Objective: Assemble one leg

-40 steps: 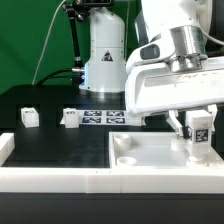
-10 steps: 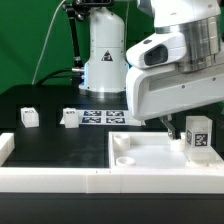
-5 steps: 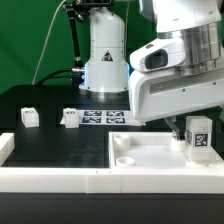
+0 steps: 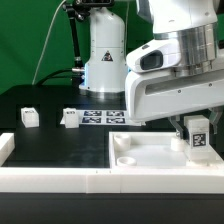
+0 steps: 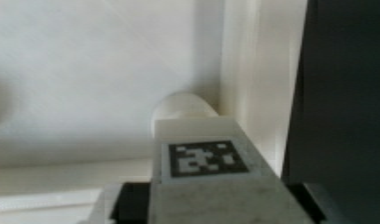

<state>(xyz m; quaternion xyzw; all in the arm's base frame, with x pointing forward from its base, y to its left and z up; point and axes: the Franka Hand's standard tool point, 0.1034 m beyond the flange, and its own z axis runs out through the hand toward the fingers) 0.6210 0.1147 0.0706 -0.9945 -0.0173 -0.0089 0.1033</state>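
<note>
My gripper [image 4: 197, 124] is shut on a leg [image 4: 199, 134], a small white block with a black-and-white tag. It holds the leg upright at the near right corner of the large white panel [image 4: 150, 152], in the exterior view's right. In the wrist view the leg [image 5: 205, 150] fills the space between the dark fingers [image 5: 137, 202] of the gripper [image 5: 222, 206], its end against a corner of the panel [image 5: 80, 100]. Whether the leg sits in a corner hole is hidden. Two more legs [image 4: 29, 116] [image 4: 70, 118] stand on the black table at the left.
The marker board [image 4: 100, 117] lies behind the panel, in front of the arm's white base [image 4: 105, 55]. A white rail [image 4: 60, 181] runs along the table's front edge, with a raised end at the left [image 4: 6, 148]. Green backdrop behind.
The hand has turned a little around the leg. The leg stays at the same corner of the panel. The other legs have not moved.
</note>
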